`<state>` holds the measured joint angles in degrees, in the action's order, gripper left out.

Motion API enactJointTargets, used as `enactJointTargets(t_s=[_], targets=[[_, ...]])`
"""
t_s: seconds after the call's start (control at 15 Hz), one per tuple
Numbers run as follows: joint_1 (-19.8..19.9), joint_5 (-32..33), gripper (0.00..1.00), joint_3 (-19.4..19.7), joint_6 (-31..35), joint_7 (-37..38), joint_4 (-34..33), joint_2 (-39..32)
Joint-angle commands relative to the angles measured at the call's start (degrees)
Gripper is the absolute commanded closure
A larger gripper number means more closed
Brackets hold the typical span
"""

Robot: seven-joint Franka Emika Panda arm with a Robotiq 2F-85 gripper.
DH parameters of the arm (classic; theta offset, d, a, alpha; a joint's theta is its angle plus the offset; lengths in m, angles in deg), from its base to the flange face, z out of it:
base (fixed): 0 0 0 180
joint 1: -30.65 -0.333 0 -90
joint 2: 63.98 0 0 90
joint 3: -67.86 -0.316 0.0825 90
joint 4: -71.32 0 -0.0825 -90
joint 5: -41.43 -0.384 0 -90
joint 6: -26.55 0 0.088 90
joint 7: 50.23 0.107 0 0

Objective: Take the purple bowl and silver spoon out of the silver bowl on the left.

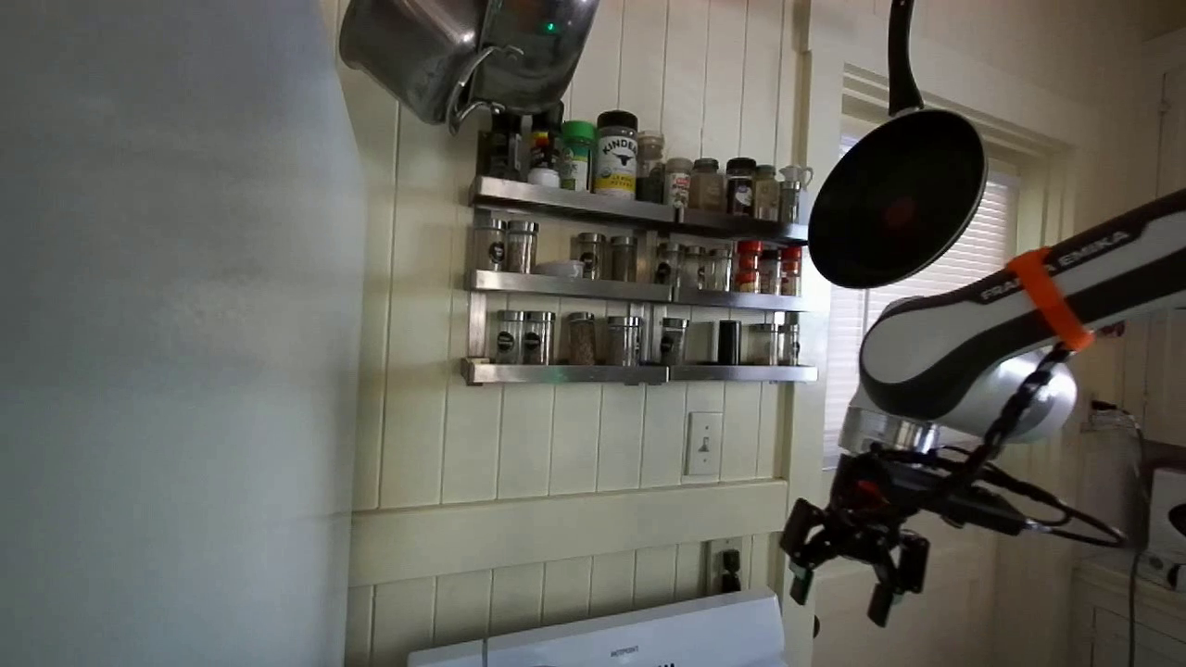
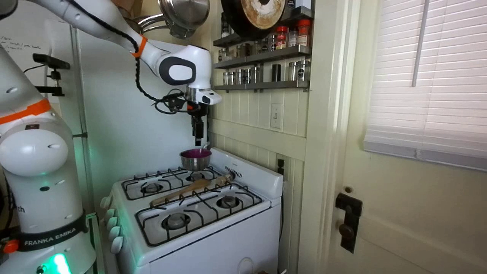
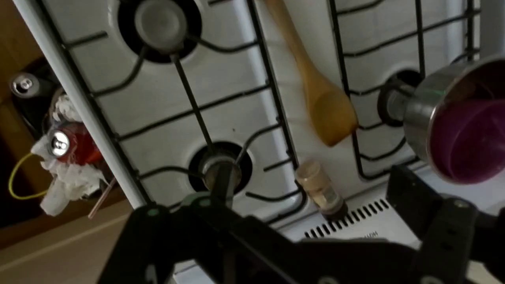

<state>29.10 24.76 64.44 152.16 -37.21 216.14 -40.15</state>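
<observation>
A kitchen wall (image 1: 574, 435) of cream vertical boards carries three tiers of steel shelves (image 1: 593, 289) lined with spice jars (image 1: 624, 341); below stands a white gas stove (image 2: 213, 243), its enamel surface (image 3: 298, 130) bearing black iron grates (image 3: 196, 110). By the far rear burner (image 3: 396, 103) sits a round silver metal bowl (image 2: 194, 163). Nested inside it is a glossy purple bowl (image 3: 473, 150), and the thin handle of a silver spoon (image 2: 206, 145) slants up over the rim.

The black two-fingered end effector (image 1: 840, 593) has its fingers spread wide and holds nothing. In an exterior view it hangs pointing down and appears above the silver metal bowl, its tips clear of the rim. In the wrist view both bowls lie at the right edge, outside the gap between the fingers, beside the right-hand one, and the purple bowl is partly cut off by the frame. Seen between the fingers are a small clear bottle (image 3: 319, 187) with a dark cap, lying on its side, and the slotted white back panel (image 2: 257, 180). A brown wooden spoon (image 3: 327, 106) rests on the surface between the grates, its head toward the back panel.
</observation>
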Motion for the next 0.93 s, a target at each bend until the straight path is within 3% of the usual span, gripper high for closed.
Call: enactJointTargets(t_s=[0.0,0.13,0.2,0.27,0.33,0.67,0.87], targets=[[-0.4,2.7,0.00,-4.0,8.7,5.9,-9.0,-14.8],[-1.5,5.6,0.00,-5.8,9.1,8.3,-13.9,-21.8],[-2.4,6.2,0.00,-5.9,5.6,8.1,-16.6,-24.6],[-4.1,-0.8,0.00,-5.3,2.9,1.9,-18.2,-25.2],[-3.1,3.0,0.00,-4.8,7.3,5.4,-13.0,-20.9],[-4.7,0.6,0.00,-4.9,4.6,3.3,-18.0,-25.6],[-4.6,-0.6,0.00,-5.0,4.4,-4.3,-22.4,-30.6]])
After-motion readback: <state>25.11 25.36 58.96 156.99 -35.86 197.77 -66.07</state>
